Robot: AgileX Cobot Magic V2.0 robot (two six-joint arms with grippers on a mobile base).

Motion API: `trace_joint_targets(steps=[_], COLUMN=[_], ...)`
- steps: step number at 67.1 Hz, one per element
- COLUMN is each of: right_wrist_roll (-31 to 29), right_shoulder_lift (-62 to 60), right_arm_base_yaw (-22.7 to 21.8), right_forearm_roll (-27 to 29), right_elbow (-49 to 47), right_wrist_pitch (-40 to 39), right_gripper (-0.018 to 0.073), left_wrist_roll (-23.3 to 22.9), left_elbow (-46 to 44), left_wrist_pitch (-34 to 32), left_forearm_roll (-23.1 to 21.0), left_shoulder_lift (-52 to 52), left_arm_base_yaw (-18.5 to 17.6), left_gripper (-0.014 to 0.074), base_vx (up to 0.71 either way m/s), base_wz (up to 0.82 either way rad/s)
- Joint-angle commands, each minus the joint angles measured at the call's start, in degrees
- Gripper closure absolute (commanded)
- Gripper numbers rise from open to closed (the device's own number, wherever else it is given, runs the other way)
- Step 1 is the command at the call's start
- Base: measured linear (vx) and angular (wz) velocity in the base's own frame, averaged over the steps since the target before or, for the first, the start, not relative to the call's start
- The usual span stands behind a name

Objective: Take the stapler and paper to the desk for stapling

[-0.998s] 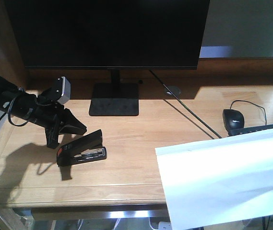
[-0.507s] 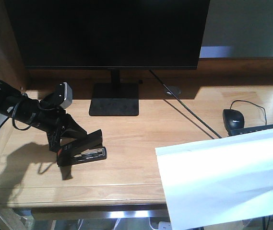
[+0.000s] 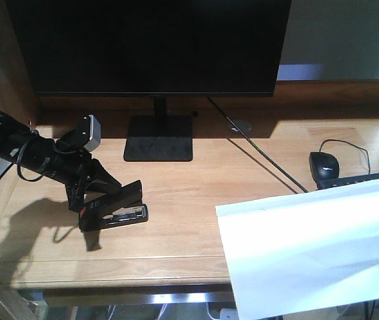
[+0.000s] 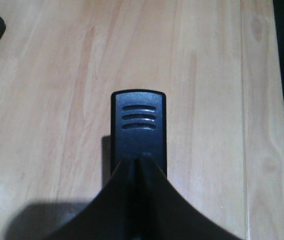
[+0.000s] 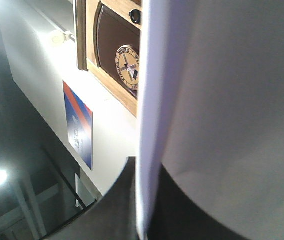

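Left end effector [image 4: 137, 162] dropped onto stapler [image 4: 138, 125] top on table [image 3: 196, 193], fingers [image 4: 114, 205] clenched together; right end effector [image 5: 144, 210] grasping paper [image 3: 309, 247] edge, sheet well apart from stapler.

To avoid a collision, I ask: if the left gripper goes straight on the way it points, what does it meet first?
The stapler: it lies directly ahead of the shut left gripper, perhaps already touching; depth is unclear. Beyond it, only bare desk.
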Motion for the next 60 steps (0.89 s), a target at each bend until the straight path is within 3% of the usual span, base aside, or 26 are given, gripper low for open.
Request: trace_joint_targets(steps=[1, 60], right_wrist_roll=[-0.2, -0.1], right_shoulder_lift=[0.4, 0.4], right_arm_base_yaw=[0.0, 0.0], right_forearm_roll=[0.5, 0.6], right_elbow=[0.1, 0.1], right_wrist_pitch=[-2.9, -2.0], right_gripper=[0.0561, 0.0561], left_wrist_roll=[-0.5, -0.5], left_elbow=[-1.3, -1.3], left_wrist_pitch=[2.0, 2.0], left_forearm_roll=[-3.2, -3.2], left_shoulder_lift=[-3.0, -3.0], left_arm_base_yaw=[-0.3, -0.3], left_gripper=[0.0603, 0.0603], base_vx=[0.00, 0.00], base_wz=[0.00, 0.00])
